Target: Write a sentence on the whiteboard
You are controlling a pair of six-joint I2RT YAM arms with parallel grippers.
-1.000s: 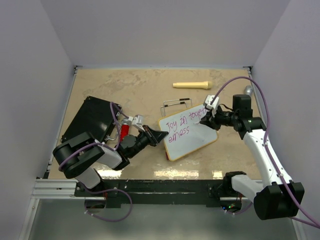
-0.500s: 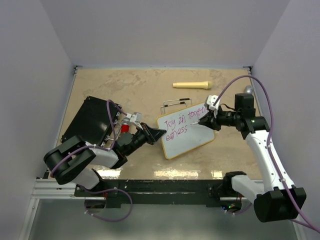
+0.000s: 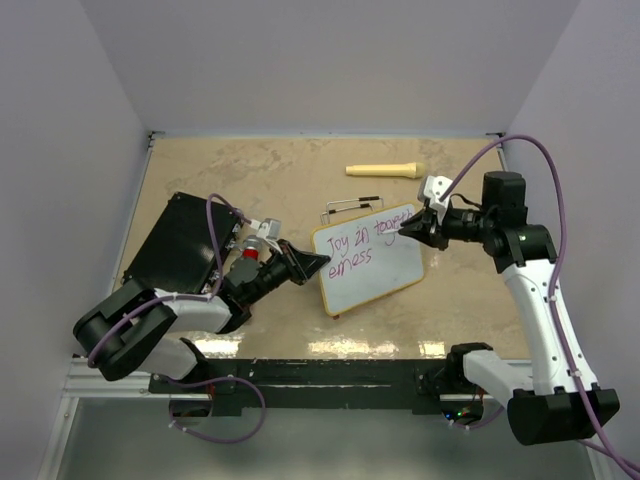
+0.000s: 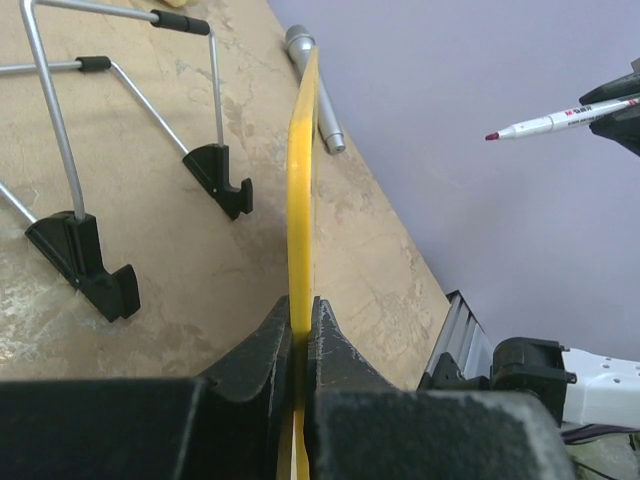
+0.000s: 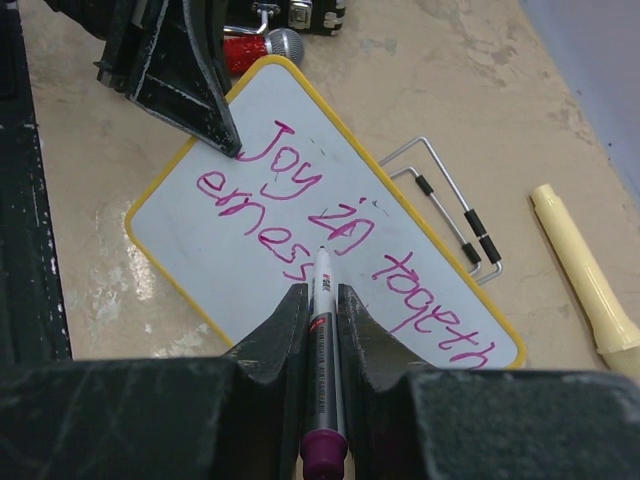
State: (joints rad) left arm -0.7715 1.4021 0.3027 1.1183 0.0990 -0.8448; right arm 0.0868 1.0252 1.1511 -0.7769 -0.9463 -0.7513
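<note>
One weak spot — left jaws pinch only the whiteboard (image 3: 385,275) rim; right jaws closed tight on marker (image 5: 322,320) — pen pressure could pivot it, smearing the sentence (image 5: 330,215).

Left arm lying low, reaching right, its gripper (image 3: 316,266) pinching the whiteboard (image 3: 380,272) edge, right arm bending inward, its gripper (image 3: 408,228) clamping a marker (image 5: 322,275)
</note>
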